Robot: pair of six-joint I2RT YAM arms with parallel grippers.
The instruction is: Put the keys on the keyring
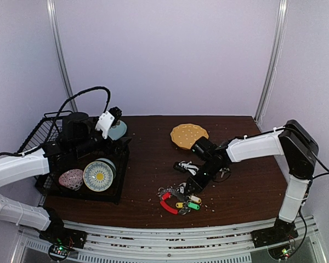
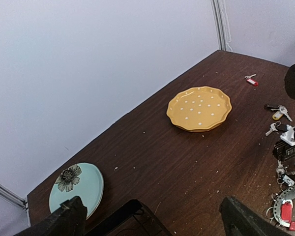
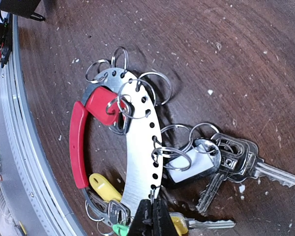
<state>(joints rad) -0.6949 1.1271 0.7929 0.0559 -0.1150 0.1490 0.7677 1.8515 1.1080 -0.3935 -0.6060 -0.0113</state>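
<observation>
Top external view: at left, a black wire rack (image 1: 44,129) holds a speckled pink dish (image 1: 71,178) and a round flower-printed plate (image 1: 98,175). The left arm lies across it. In the left wrist view the left gripper (image 2: 155,219) hangs with fingers (image 2: 66,219) spread wide, holding nothing. A teal plate (image 2: 76,189) bearing a black flower drawing sits by the rack's far corner. Further right, a scalloped yellow plate (image 1: 189,136) with white dots lies at the back of the dark wood-grain table (image 1: 148,159). The keyring (image 3: 137,147), a flat perforated steel crescent closed by a red plastic curve (image 3: 77,145), lies near the table's front edge. Wire rings, silver keys (image 3: 241,160) and coloured tags (image 3: 104,187) are threaded through it; any lettering on the tags is too small to read. The right arm, elbow raised, reaches down leftward. The right gripper (image 3: 152,219) has its fingers pressed together at the crescent's end; whether they pinch it cannot be told.
</observation>
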